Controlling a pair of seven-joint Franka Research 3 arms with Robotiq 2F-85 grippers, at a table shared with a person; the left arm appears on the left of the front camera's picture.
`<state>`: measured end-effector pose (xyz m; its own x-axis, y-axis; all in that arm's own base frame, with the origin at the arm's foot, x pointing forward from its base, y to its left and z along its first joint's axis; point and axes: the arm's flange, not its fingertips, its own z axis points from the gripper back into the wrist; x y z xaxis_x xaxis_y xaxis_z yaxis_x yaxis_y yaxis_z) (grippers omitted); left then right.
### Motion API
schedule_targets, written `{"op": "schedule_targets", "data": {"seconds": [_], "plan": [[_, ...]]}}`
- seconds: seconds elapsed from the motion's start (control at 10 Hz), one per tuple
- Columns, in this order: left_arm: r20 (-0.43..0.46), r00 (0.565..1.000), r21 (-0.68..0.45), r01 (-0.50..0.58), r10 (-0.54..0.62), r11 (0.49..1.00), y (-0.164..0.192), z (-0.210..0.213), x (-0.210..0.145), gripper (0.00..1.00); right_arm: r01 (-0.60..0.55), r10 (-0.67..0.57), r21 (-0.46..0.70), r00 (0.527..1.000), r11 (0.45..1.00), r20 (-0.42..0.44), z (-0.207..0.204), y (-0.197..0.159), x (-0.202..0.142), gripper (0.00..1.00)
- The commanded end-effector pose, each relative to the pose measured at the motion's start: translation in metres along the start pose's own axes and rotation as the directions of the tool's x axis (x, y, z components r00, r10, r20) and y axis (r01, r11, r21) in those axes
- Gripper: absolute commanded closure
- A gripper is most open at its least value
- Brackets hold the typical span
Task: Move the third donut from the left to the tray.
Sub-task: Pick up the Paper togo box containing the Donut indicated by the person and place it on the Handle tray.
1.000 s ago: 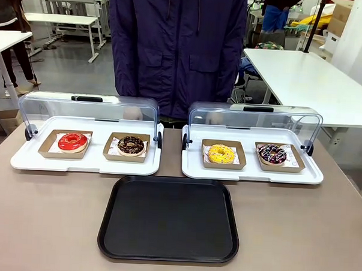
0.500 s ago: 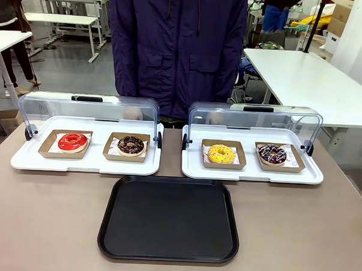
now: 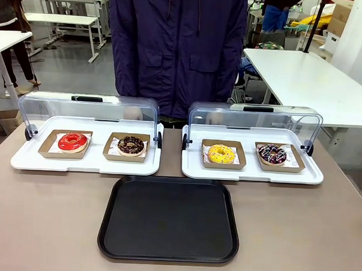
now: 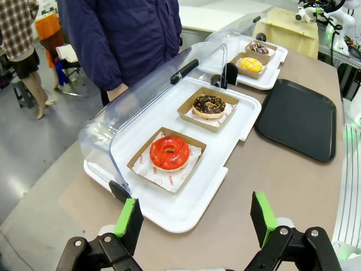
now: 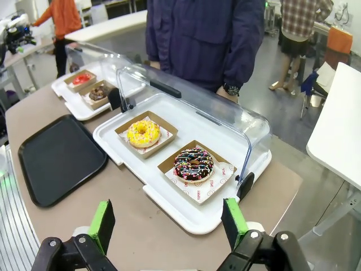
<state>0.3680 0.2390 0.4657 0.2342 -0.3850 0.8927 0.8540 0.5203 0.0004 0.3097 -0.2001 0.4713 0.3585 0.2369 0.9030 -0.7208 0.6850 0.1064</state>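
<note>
Two grippers hang spread wide with nothing between their green pads. In its wrist view the left gripper (image 4: 197, 223) sits above the near table (image 4: 282, 186) edge. At its 12 o'clock lies the left display tray (image 4: 186, 209), white, holding a red-iced donut (image 4: 169, 153) and, beyond it, a chocolate donut (image 4: 208, 105) dotted with small light bits, each in a brown cardboard holder. The right gripper (image 5: 168, 223) faces the right display tray (image 5: 186, 212). A sprinkled chocolate donut (image 5: 193, 164) lies at its 12 o'clock and the yellow-iced donut (image 5: 142, 133) at its 11 o'clock, each in a brown holder and lying side by side. From the front, the yellow-iced donut is third from the left, in the left place of the right display tray. The black tray (image 3: 168, 222) lies bare on the table just near of both display trays, at about 7 o'clock from the yellow-iced donut. Clear lids (image 3: 89, 109) stand raised along the far side of each display tray, leaving the donuts uncovered on the near side. A person (image 3: 176, 45) in a dark coat stands at the table's far edge, at 12 o'clock from the black tray.
</note>
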Motion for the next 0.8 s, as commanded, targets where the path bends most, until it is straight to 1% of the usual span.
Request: {"op": "schedule_targets", "data": {"seconds": [0.0,0.7], "plan": [[-0.005,1.000,-0.008,0.007,-0.007,1.000,-0.0013,0.0015,-0.0002,0.00,-0.026,0.026,-0.003,0.999,1.000,0.025,-0.0008,-0.0035,0.0004,0.00],[-0.005,1.000,-0.008,0.007,-0.007,1.000,-0.0013,0.0015,-0.0002,0.00,-0.026,0.026,-0.003,0.999,1.000,0.025,-0.0008,-0.0035,0.0004,0.00]]}}
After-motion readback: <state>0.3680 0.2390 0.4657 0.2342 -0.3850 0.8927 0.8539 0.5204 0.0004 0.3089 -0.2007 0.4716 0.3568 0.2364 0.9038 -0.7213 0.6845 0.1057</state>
